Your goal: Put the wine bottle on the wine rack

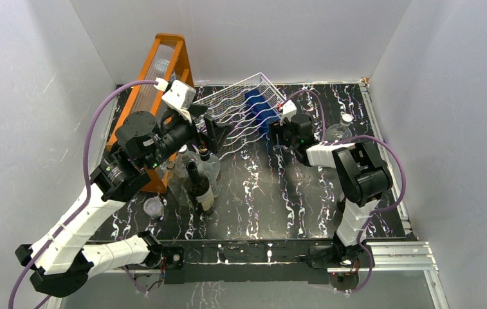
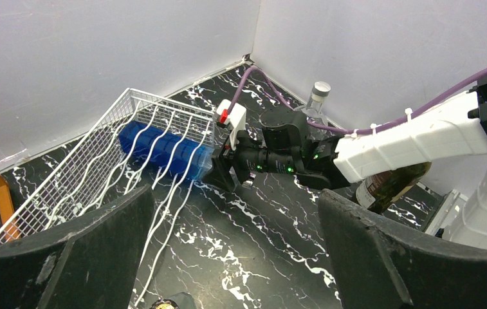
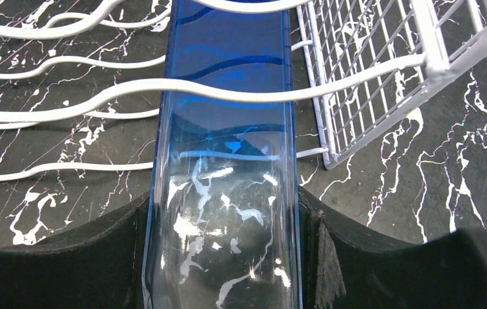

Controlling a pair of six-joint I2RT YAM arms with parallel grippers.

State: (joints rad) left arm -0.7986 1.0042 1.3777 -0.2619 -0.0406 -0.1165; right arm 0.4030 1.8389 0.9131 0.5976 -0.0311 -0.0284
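Note:
A blue glass wine bottle (image 3: 224, 148) lies with its far end under the wavy wires of the white wire wine rack (image 3: 382, 71). It also shows in the top view (image 1: 258, 108) and the left wrist view (image 2: 163, 152), in the rack's right-hand row. My right gripper (image 3: 224, 257) is shut on the bottle's near end, just outside the rack's front (image 1: 228, 106). My left gripper (image 2: 234, 257) is open and empty, hovering over the table left of the rack (image 2: 86, 161), near the standing bottles.
A tall orange wooden frame (image 1: 157, 84) stands at the back left. Several upright bottles (image 1: 199, 177) cluster left of centre, with a small clear cup (image 1: 154, 207) in front. A clear bottle (image 1: 341, 127) and a dark bottle (image 2: 392, 183) stand by the right arm.

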